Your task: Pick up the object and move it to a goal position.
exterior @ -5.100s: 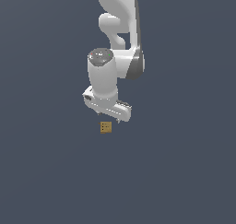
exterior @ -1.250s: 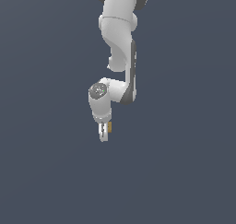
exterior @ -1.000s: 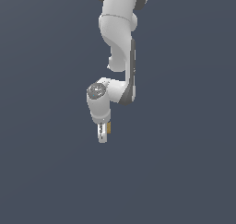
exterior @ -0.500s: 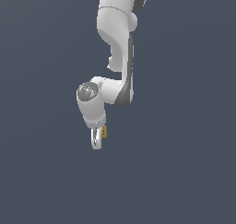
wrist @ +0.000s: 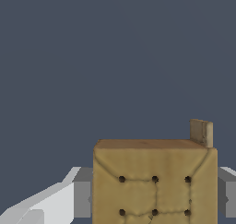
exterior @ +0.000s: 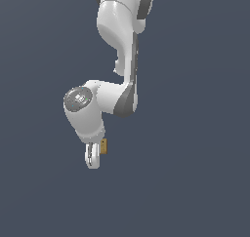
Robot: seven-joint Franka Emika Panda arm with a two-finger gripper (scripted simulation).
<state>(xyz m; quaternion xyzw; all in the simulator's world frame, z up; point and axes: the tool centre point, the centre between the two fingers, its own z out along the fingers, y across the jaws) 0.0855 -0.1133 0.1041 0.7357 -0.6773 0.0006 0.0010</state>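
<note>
Transport is judged to be the step in hand: the cube (wrist: 154,184) is clamped between the fingers of the gripper (exterior: 93,155), its dotted face in the lower middle of the wrist view with a grey finger seen at either side. A steady carry to the goal is called for next, though no goal marker can be seen. Only unbroken dark ground is shown around the pincer, so open room is left on every side.

A plain dark blue-grey surface (exterior: 195,182) is seen everywhere around the arm (exterior: 119,46); nothing is seen lying on it.
</note>
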